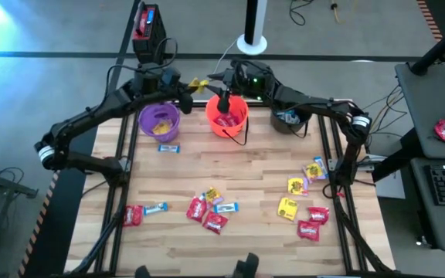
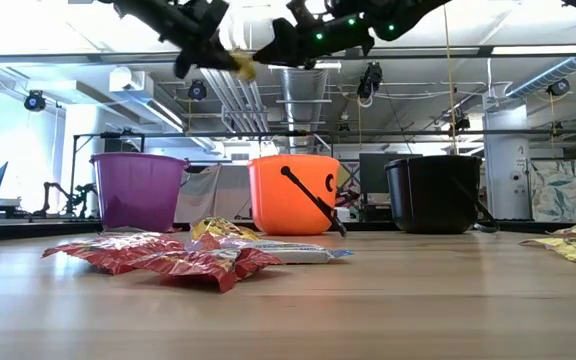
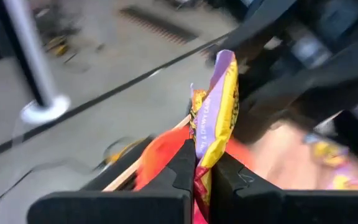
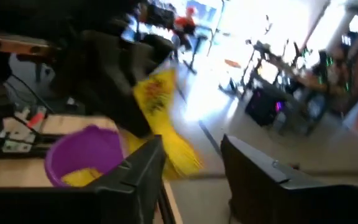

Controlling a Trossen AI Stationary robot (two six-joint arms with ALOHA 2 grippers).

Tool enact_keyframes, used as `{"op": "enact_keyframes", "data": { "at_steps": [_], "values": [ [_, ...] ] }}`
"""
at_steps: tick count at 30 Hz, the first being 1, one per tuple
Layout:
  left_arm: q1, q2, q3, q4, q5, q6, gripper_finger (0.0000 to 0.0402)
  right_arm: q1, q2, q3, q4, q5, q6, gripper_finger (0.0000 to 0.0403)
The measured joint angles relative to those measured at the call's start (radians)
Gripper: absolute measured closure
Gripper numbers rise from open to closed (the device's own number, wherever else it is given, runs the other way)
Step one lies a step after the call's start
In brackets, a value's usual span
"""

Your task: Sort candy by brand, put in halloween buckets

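My left gripper is shut on a yellow candy packet, high over the gap between the purple bucket and the orange bucket. In the low view the packet hangs well above the bucket rims. My right gripper is open and hovers over the orange bucket, close to the left one. The black bucket stands to the right of the orange one. The purple bucket holds yellow candy and the orange bucket holds red candy. My left gripper pinches the yellow packet by one end between its two fingers. The rest of the packet sticks out past the fingertips. It is lifted clear of the table and the buckets.
Loose red, yellow and blue-and-white packets lie across the near half of the table, and one blue-and-white packet lies near the purple bucket. The orange bucket's black handle hangs down its front. Bare wood lies between buckets and candy.
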Motion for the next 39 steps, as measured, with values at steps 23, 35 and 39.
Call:
{"op": "enact_keyframes", "data": {
  "at_steps": [23, 35, 39],
  "values": [
    [0.052, 0.048, -0.023, -0.812, -0.349, -0.323, 0.039, -0.064, -0.002, 0.014, -0.218, 0.014, 0.17, 0.0209],
    [0.049, 0.042, -0.049, -0.783, -0.363, -0.243, 0.0268, -0.063, -0.039, 0.014, -0.405, -0.002, 0.334, 0.0209],
    [0.015, 0.009, -0.036, -0.691, -0.362, -0.189, 0.0248, -0.059, -0.091, 0.015, -0.576, -0.082, 0.456, 0.0209]
  ]
}}
